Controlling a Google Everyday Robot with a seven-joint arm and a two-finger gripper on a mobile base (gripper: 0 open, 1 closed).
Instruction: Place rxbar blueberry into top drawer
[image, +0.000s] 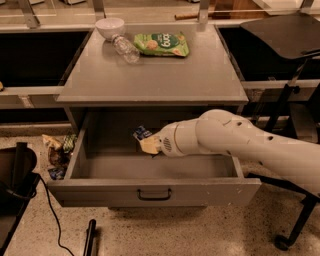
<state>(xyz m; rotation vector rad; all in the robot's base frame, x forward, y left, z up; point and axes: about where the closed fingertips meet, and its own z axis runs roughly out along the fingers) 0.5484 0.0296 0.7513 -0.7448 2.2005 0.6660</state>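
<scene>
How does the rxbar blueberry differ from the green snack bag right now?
The rxbar blueberry is small and dark navy; the green snack bag is larger and green. The rxbar blueberry is tilted, held in the gripper over the open top drawer; the green snack bag lies flat on the cabinet top, untouched. Both are packaged snacks.
</scene>
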